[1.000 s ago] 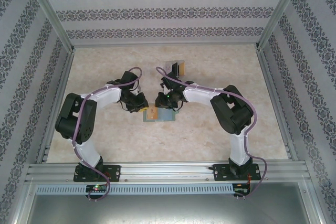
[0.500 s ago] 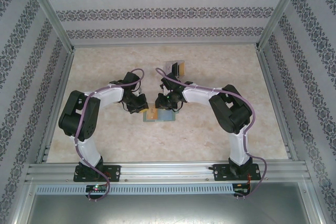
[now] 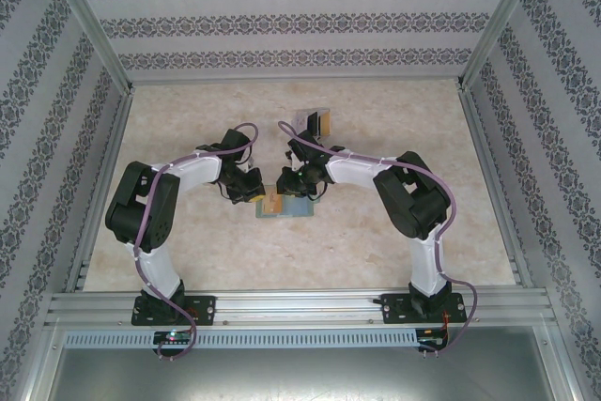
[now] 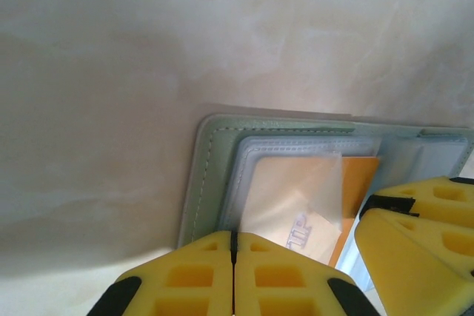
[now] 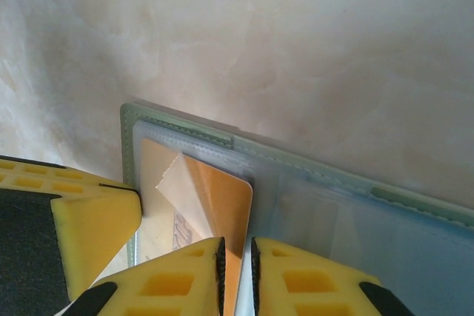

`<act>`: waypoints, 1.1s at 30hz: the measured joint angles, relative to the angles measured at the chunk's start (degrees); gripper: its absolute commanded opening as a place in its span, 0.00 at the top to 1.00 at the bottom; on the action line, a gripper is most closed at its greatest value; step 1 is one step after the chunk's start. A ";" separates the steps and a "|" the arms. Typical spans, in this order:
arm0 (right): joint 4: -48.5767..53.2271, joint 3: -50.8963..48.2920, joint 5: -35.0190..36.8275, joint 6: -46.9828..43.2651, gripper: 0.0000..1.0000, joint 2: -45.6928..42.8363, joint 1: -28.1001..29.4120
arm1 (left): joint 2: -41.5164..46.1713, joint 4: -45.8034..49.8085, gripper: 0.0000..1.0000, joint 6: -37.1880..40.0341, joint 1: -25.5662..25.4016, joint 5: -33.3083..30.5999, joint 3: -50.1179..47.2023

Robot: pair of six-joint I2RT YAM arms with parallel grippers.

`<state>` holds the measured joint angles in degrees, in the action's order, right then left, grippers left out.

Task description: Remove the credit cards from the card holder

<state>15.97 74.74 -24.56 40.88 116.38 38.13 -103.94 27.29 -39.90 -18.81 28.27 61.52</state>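
The grey-green card holder [image 3: 297, 208] lies open and flat on the table between both grippers. In the left wrist view its stitched edge [image 4: 201, 175] frames a clear pocket, whose film is lifted off an orange credit card [image 4: 359, 183]. My left gripper [image 4: 233, 236] is shut, pinching the near edge of that pocket film. In the right wrist view the orange card [image 5: 226, 197] sticks out of the card holder [image 5: 333, 175], and my right gripper [image 5: 235, 246] is partly open at the card's edge. From above, the left gripper [image 3: 255, 192] and right gripper [image 3: 297, 187] nearly touch over the card [image 3: 272, 202].
A clear plastic tray [image 3: 315, 121] with black and orange contents stands just behind the right arm's wrist. Patterned walls and metal rails enclose the marble-look table [image 3: 394, 260], which has bare room at front and on both sides.
The left gripper's jaws have closed together at the pocket's edge and its arm has shifted slightly. The right gripper and the card holder have stayed in place.
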 measured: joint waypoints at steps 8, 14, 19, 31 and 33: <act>-0.33 0.26 -0.50 1.25 0.80 0.79 0.00 | 0.00 -0.15 0.93 0.00 0.00 -0.20 -0.09; -2.58 -0.04 -1.77 2.34 0.84 1.01 -0.20 | 0.00 -0.61 0.93 0.00 0.00 -0.20 -0.48; -5.73 -1.62 -3.19 3.78 0.90 1.01 -0.92 | 0.00 -0.61 0.93 0.00 0.02 -0.22 -0.52; -10.16 -5.86 -3.21 4.17 1.00 -1.95 -1.42 | 0.04 -0.48 0.82 0.92 0.00 -1.09 -0.17; -10.23 -6.60 -2.71 4.02 1.00 -2.82 -1.62 | 0.04 -0.33 0.82 1.03 0.00 -1.77 -0.09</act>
<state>5.74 68.14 -27.27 44.91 113.56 36.51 -103.90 26.96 -38.87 -18.81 26.50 61.43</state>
